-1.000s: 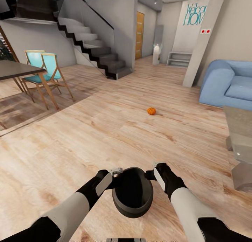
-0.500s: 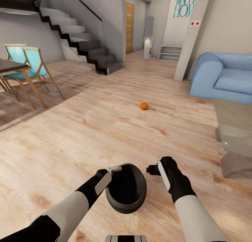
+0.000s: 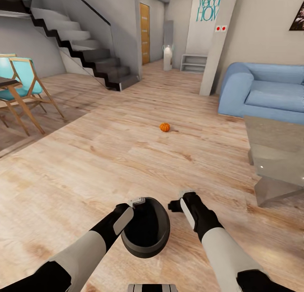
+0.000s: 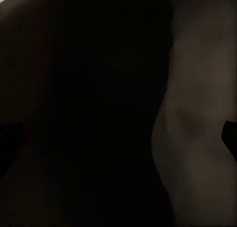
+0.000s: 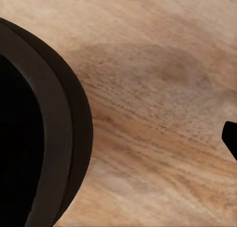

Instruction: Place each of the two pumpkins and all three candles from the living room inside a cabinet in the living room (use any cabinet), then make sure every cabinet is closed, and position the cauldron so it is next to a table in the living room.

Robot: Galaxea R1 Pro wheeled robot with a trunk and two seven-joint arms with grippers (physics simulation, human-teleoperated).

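The left gripper (image 3: 137,202) is at the cauldron's rim — fingers open, not clamped on it — and the cauldron stands on the floor (image 3: 84,165). The right gripper (image 3: 175,205) hangs just beside it, its fingers' state unclear. Next, judging so, carry it rightward to the desk (image 3: 274,156).

Bright, even room light – soft shadow under the cauldron (image 3: 145,233); the left wrist view is nearly black, blurred.

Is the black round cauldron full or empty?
Empty, as far as visible: the black round cauldron shows a dark bare inside through its wide mouth.
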